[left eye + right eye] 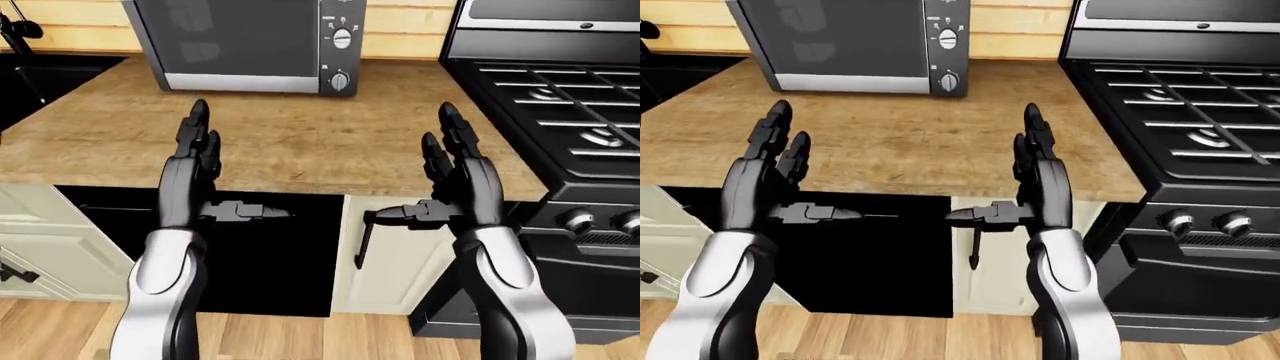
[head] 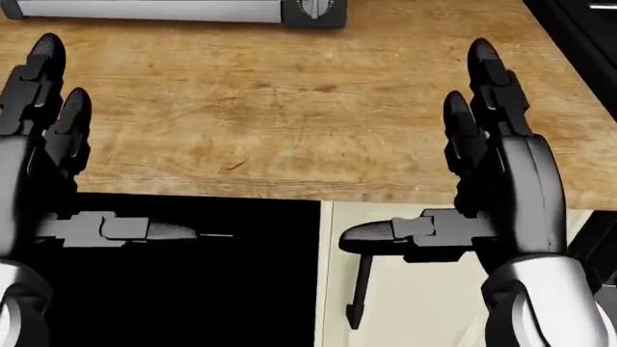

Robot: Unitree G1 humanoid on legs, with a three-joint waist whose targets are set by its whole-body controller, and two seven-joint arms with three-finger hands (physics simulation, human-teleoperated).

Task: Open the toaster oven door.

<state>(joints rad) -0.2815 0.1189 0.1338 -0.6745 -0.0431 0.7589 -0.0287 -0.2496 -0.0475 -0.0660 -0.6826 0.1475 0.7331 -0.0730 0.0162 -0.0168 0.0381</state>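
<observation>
1. Black hands nearest: L hand and R hand both spread, fingers up, thumbs pointing inward, holding nothing.
2. Under them: dark panel, cream cabinet door w/ black pull.
3. Wood counter next, stove at view right.
4. Farthest: oven at counter's top edge, door shut, dials on its right.
5. Step, prob: approach. Next: close in, reach for door's top edge; handle not discernible.

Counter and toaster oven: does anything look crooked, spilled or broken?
Nothing stands out. The toaster oven sits upright on the wooden counter, door closed. No spill or damage shows. The left hand and right hand are open and held apart from it.
</observation>
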